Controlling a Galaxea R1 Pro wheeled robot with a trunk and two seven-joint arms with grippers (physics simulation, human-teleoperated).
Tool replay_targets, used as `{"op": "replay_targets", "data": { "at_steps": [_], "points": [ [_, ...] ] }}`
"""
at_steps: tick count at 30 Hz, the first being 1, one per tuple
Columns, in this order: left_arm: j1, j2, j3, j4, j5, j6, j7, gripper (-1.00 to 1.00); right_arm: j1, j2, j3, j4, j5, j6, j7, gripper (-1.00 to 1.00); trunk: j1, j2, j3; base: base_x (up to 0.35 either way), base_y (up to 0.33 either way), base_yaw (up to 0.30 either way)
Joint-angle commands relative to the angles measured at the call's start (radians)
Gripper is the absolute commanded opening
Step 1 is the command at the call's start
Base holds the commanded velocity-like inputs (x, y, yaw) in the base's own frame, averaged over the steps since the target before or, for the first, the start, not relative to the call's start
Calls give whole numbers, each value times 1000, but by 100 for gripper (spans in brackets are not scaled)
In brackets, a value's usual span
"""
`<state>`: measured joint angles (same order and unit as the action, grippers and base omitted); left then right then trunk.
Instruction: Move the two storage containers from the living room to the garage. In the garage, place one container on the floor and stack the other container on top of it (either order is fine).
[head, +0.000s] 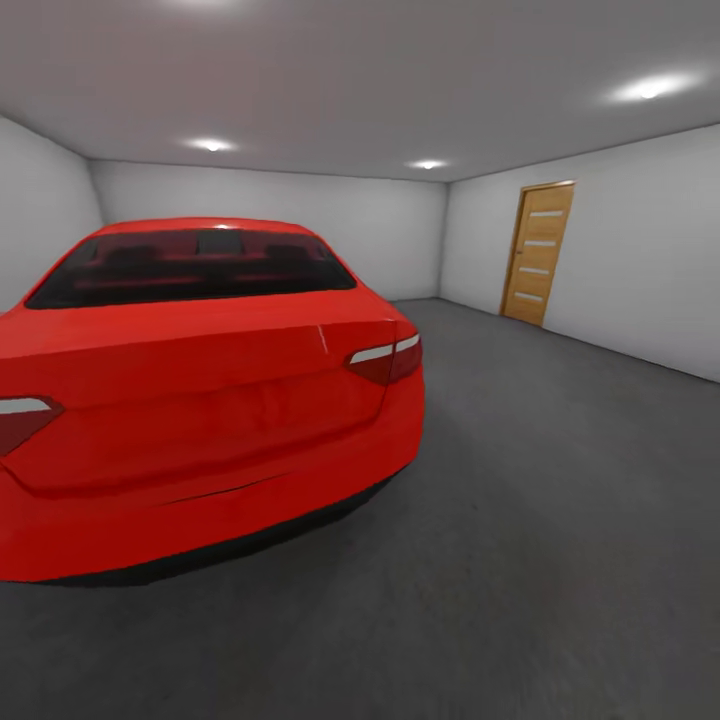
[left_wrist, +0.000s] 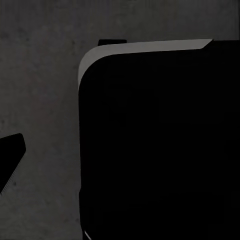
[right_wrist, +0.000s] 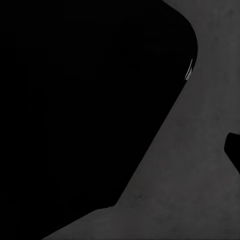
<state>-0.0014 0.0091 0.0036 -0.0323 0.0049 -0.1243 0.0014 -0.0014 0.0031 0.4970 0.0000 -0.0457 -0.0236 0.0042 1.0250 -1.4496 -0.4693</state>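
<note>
I'm in the garage, red car (head: 200, 390) close ahead on the left, wooden door (head: 540, 255) on the far right wall, grey floor (head: 560, 520) open beside the car. I see no containers here, and I can't tell either gripper's state; both wrist cameras show dark bodywork over concrete. I judge this a transit step, maybe heading back for a bin

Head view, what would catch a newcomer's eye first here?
A bright red car seen from behind takes up the left half of the head view, parked on the grey concrete floor. A wooden door stands in the white right-hand wall, and ceiling spotlights glow overhead.
</note>
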Motion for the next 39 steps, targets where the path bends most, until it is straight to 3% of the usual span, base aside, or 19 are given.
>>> {"op": "replay_targets", "data": {
  "at_steps": [1, 39],
  "points": [
    [0, 0, 0, 0, 0, -3, 0, 100, 0, 0, 5, 0, -5, -2, 0, 100, 0, 0, -1, 0, 0, -288],
    [0, -4, 9, 2, 4, -3, 0, 100, 0, -2, 6, 0, -5, -2, 4, 100, 0, 0, -1, 0, 0, -288]
  ]
}}
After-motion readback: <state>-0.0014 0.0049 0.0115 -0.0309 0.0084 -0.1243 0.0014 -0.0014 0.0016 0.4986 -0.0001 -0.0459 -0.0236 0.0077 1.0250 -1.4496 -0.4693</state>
